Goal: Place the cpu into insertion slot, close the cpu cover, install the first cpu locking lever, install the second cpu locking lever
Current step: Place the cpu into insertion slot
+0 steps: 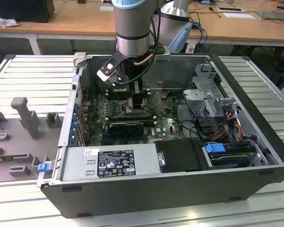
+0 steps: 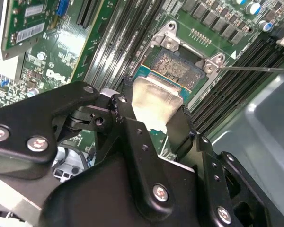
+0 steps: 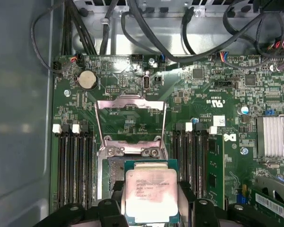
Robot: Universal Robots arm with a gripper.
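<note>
First wrist view: the cpu [image 3: 150,196], silver top upward, is gripped at two opposite edges by the black fingers [image 3: 187,201] of the pincer [image 3: 150,203], which is clamped on it. The chip is held over the near part of the insertion slot [image 3: 114,177], whose brownish pin field is left partly uncovered beside it; whether the chip is seated cannot be told. The cpu cover [image 3: 130,100] is seen swung open, standing up from its hinge at the slot's far edge. Long black memory slots [image 3: 73,165] are ranged on both sides of the socket. In the exterior view the arm [image 1: 132,28] is lowered into an open computer case [image 1: 180,189] laid on a ribbed tabletop [image 1: 33,80]
</note>
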